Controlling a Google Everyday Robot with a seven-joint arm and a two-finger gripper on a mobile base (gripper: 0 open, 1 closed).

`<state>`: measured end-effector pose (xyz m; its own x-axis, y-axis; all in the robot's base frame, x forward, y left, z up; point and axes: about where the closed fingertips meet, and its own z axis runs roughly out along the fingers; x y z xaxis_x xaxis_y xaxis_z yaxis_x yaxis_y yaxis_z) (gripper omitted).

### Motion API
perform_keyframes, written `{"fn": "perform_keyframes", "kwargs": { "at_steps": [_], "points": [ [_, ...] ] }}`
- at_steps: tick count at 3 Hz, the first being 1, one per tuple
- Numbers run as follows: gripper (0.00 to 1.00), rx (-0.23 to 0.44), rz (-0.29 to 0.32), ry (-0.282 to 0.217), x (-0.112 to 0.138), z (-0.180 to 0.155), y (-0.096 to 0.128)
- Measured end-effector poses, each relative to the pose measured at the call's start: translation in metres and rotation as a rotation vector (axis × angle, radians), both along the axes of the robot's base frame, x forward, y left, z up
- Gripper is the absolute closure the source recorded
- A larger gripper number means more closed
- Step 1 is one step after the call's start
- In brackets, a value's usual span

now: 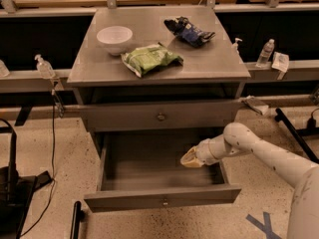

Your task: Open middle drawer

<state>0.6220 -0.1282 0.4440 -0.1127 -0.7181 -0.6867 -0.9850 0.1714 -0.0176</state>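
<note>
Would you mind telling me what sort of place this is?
Probably a robotics lab: a taped X on the speckled floor, a sanitizer bottle on the rail, and the gripper reaching into the cabinet's open drawer.

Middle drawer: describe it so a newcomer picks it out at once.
Start at the grey cabinet with the white bowl on top. Under its closed upper drawer, the middle drawer is pulled out towards the camera, with the gripper reaching inside it. It is the only drawer standing open, round knob on its front.
</note>
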Motion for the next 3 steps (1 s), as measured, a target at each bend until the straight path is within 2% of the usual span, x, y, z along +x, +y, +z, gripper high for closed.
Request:
{"fn": "perform_keyframes", "kwargs": {
  "at_steps": [1, 2, 3],
  "points": [
    [0.08, 0.002, 0.005, 0.004, -0.0012, -0.0022, 0.0031],
    [0.0, 0.003, 0.007, 0.006, -0.0018, -0.0032, 0.0044],
    [0.0, 0.003, 0.007, 0.006, -0.0018, -0.0033, 0.0045]
  ]
}}
